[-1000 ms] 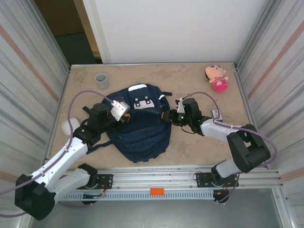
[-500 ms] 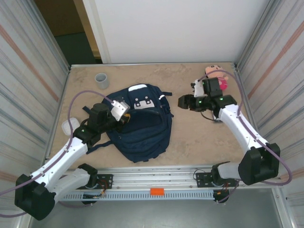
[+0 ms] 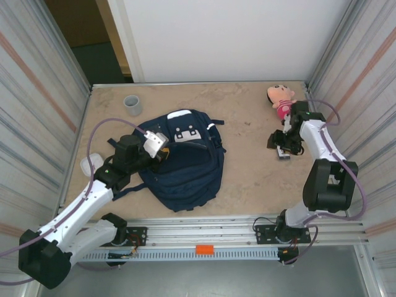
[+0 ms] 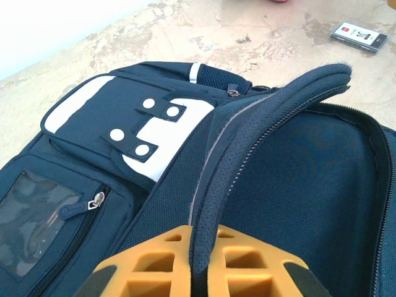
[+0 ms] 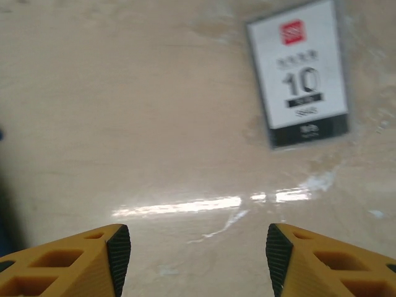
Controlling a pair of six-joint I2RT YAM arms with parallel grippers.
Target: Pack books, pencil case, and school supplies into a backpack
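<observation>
The navy backpack (image 3: 185, 164) lies in the middle of the table with its main compartment open (image 4: 322, 179). My left gripper (image 3: 162, 154) is shut on the padded rim of that opening (image 4: 207, 247) and holds it up. My right gripper (image 3: 279, 143) hangs open over the table on the right, and nothing is between its fingers (image 5: 198, 253). The school supplies, a whitish packet with a red mark (image 5: 303, 80), lie flat just ahead and to the right of the fingertips; the packet (image 4: 359, 36) rests right of the bag (image 3: 283, 154). The books and pencil case are out of view.
A grey cup (image 3: 132, 104) stands at the back left. A pink plush doll (image 3: 281, 100) sits at the back right, close behind my right arm. A white object (image 3: 88, 166) lies at the left edge. Metal walls close in both sides.
My right arm has swung away from the backpack's right side to the far right, over the packet, and its jaws have opened wider. The left gripper keeps its hold.
</observation>
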